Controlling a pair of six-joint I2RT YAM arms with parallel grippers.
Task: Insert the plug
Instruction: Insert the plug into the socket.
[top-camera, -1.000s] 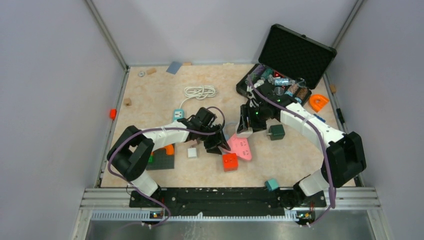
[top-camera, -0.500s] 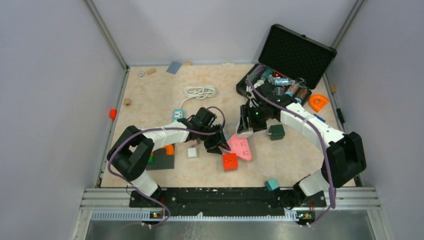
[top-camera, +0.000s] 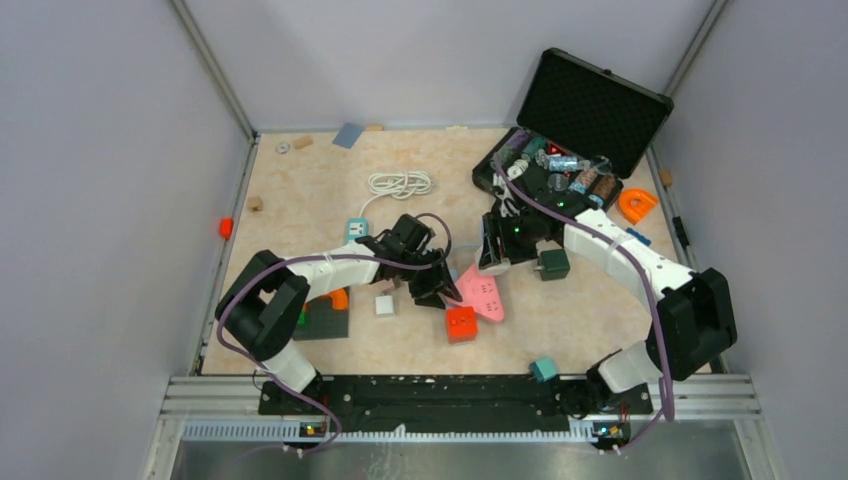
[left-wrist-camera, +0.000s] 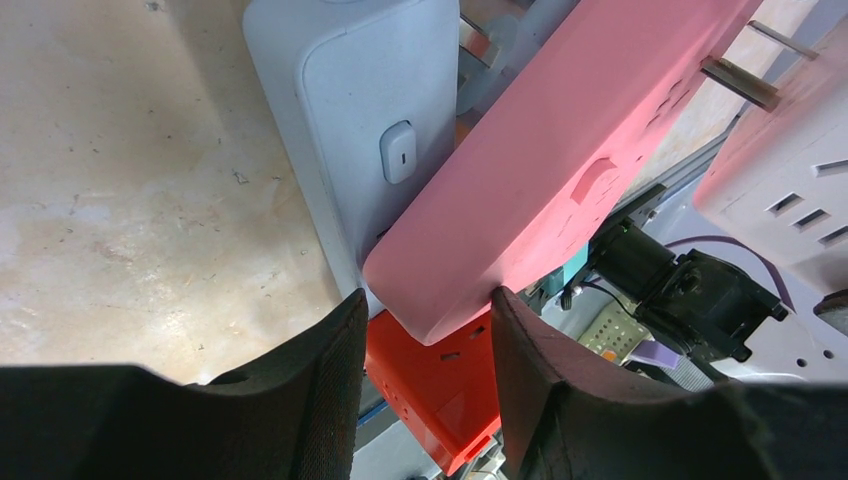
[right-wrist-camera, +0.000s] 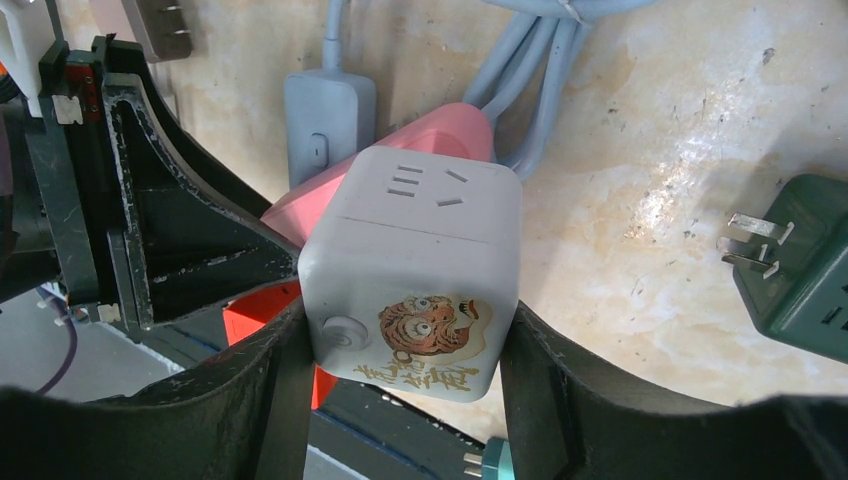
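- Top view: you see the left gripper (top-camera: 432, 287) at the left edge of the pink strip (top-camera: 483, 295). The right gripper (top-camera: 492, 260) sits over that strip's far end. A red block (top-camera: 460, 322) lies just beside the strip's near end. A green plug (top-camera: 552, 263) rests to the strip's right, apart from it.
- Left wrist: your left gripper's jaws stand partly open and pinch the pink strip's near end between both fingers (left-wrist-camera: 310, 400). A grey strip (left-wrist-camera: 340, 110) lies alongside the pink strip, partly under it. The red block shows just below the pink strip's gripped end. By the pink strip's far end you see the white cube (left-wrist-camera: 790, 190), its prongs (left-wrist-camera: 742, 84) pointing at the strip. You cannot tell whether they have entered a slot.
- Right wrist: your right gripper's jaws, also partly open, clamp the white cube by two opposite sides, with its tiger sticker (right-wrist-camera: 432, 335) facing the camera. The pink strip lies directly behind the cube. The green plug lies right of the strip.
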